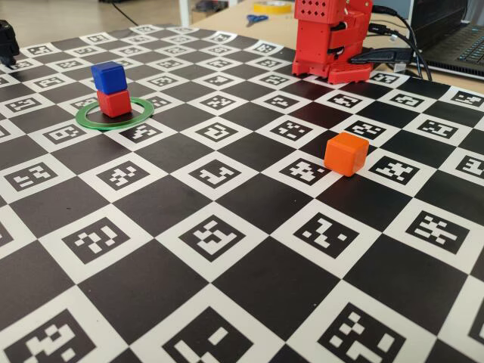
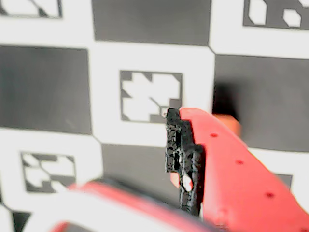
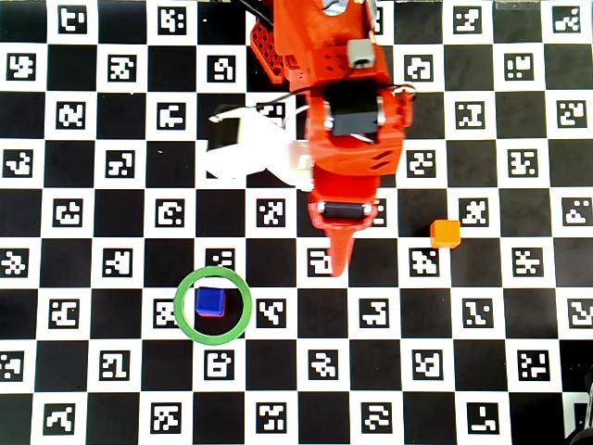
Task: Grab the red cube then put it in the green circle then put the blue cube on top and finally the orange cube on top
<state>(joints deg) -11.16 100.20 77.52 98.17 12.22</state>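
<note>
Overhead view: the arm reaches down the picture over the checkered worktop (image 3: pixel 93 185), ending in the gripper (image 3: pixel 337 264), whose jaws taper to a single point with no gap visible between them; they hold nothing. The green circle (image 3: pixel 178 315) lies down and to the left of the jaws, well apart from them. The blue cube (image 3: pixel 210 301) sits inside the ring, covering nearly all of the red cube beneath it. The orange cube (image 3: pixel 446 233) rests alone on the worktop, to the right of the jaws and slightly above their tip, also well apart.

Fixed view: the red cube (image 1: pixel 114 103) stands inside the green circle (image 1: pixel 91 119) with the blue cube (image 1: pixel 108 77) stacked squarely on top, turned a little against it. The orange cube (image 1: pixel 346 153) rests on a white marker square toward the right. Only the arm's base shows, at the top edge.

Wrist view: the gripper (image 2: pixel 186 159) shows a red finger with its black pad, jaws brought together over a marker square; no cube lies between or beneath them
</note>
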